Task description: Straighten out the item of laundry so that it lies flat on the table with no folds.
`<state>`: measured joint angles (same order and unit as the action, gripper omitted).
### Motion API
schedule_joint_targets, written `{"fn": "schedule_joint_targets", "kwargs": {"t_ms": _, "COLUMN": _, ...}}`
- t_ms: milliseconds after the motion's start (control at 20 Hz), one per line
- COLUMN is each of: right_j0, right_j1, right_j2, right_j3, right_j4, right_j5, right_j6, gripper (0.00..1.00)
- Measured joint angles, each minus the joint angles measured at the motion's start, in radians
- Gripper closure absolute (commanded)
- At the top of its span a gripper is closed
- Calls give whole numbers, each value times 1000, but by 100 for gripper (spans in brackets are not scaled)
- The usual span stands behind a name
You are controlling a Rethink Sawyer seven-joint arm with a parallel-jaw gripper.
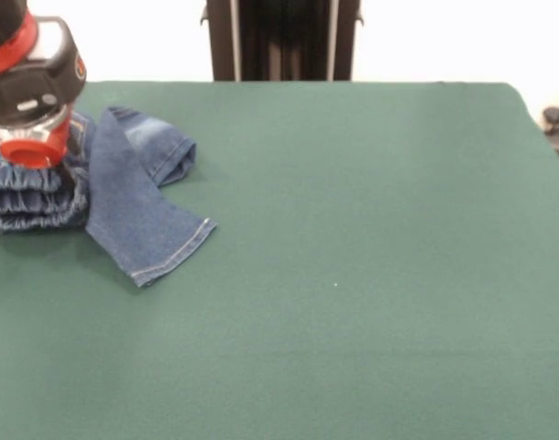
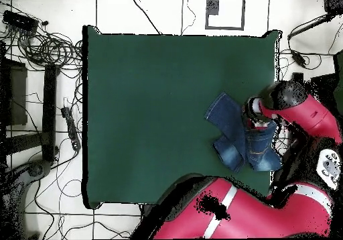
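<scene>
While the gripper (image 1: 30, 151) sits low on the jeans (image 1: 124, 197), its tips are hidden, so I cannot tell if it is spread or pinching. The jeans lie bunched up on the green table (image 1: 353, 275), near one of its side edges. One leg sticks out flat from the pile toward the middle of the table, and another leg is folded over beside it.

The gripper (image 1: 27, 147) sits right on top of the jeans (image 1: 124, 197), so the jaws are hidden (can't say open or closed). The waist end is covered by it and cut off at the left edge. From overhead, the arm (image 2: 301, 113) covers the tabletop (image 2: 154, 103) edge.
</scene>
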<state>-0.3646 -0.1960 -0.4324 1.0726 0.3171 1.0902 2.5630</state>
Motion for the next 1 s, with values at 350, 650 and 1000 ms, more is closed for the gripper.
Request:
{"fn": "schedule_joint_targets", "kwargs": {"t_ms": 350, "right_j0": -2, "right_j1": -26, "right_j2": 0, "right_j3": -10, "right_j4": -27, "right_j5": 18, "right_j6": 0, "gripper": 100}}
{"fn": "schedule_joint_targets", "kwargs": {"t_ms": 650, "right_j0": 0, "right_j1": -42, "right_j2": 0, "right_j3": -10, "right_j4": -53, "right_j5": 19, "right_j6": 0, "gripper": 100}}
{"fn": "schedule_joint_targets", "kwargs": {"t_ms": 1000, "right_j0": 1, "right_j1": -42, "right_j2": 0, "right_j3": -9, "right_j4": -59, "right_j5": 8, "right_j6": 0, "gripper": 100}}
